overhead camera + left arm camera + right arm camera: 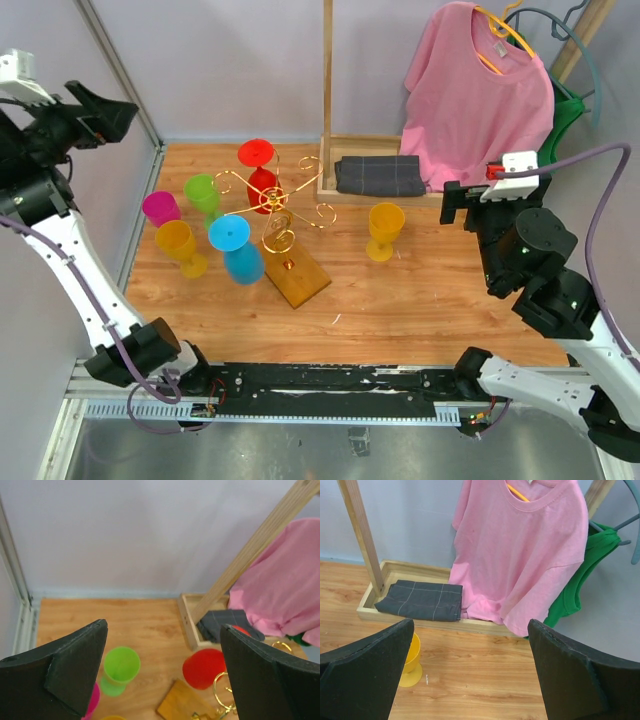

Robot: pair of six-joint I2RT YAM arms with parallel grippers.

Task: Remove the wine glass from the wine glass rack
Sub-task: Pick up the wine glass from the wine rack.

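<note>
Holding both arms high with jaws released, I see the red wine glass (262, 180) hanging on the wine glass rack (285, 225).

- The wine glass rack (275, 215) stands left of centre in the top view, its curled gold arms spreading outward.
- Green (203, 195), magenta (160, 208), orange (181, 246) and blue (236, 248) glasses crowd its left and lower side.
- A red glass (260, 172) hangs on its upper side.
- Bare wood lies between the rack and the yellow glass (384, 229) at centre right.
- The wooden tray (352, 190) blocks the upper right.
</note>
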